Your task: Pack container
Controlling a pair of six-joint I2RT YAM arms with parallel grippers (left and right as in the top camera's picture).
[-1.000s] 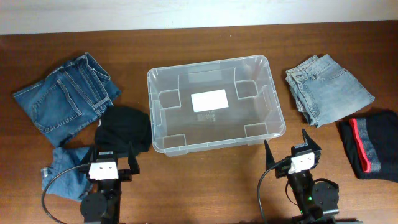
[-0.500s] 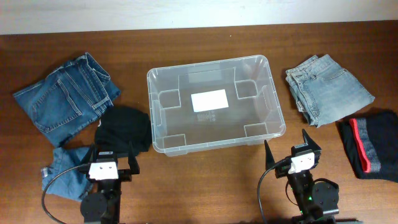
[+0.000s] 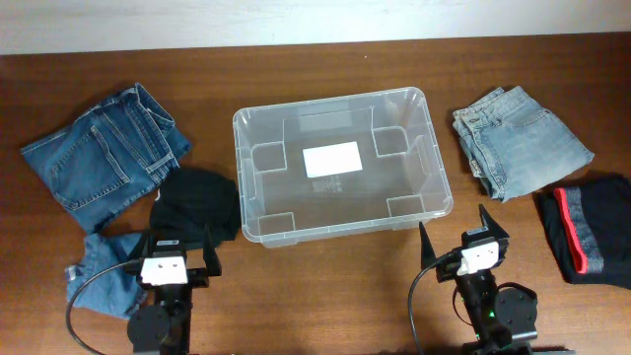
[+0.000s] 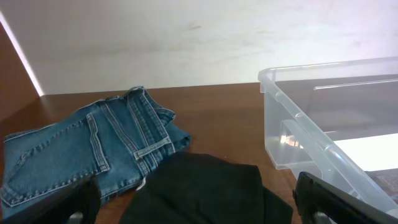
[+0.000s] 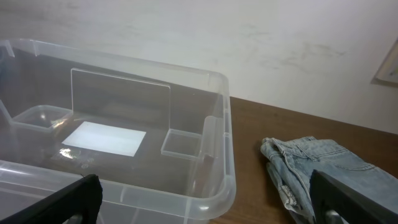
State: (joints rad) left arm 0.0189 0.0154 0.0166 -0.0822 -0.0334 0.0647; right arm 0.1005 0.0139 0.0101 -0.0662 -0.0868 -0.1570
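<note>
I see the container point(image 3: 330, 102) at mid-desk point(image 3: 325, 296). My left end effector point(image 3: 179, 245) is spread at the black garment point(image 3: 197, 202); my right end effector point(image 3: 458, 235) is spread near the container's front.

Left of the container point(image 3: 330, 102) lie jeans point(image 3: 99, 158). A sweater point(image 3: 197, 202) lies just beside its left wall. Right of the container lie folded trousers point(image 3: 518, 138), and a folded cloth point(image 3: 587, 227) lies before those.

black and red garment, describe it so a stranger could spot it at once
From the large clear plastic rectangular container in the middle, go right. Past the folded light-blue jeans, lower in the overhead view, lies a folded black garment. Only it has a red stripe.
</note>
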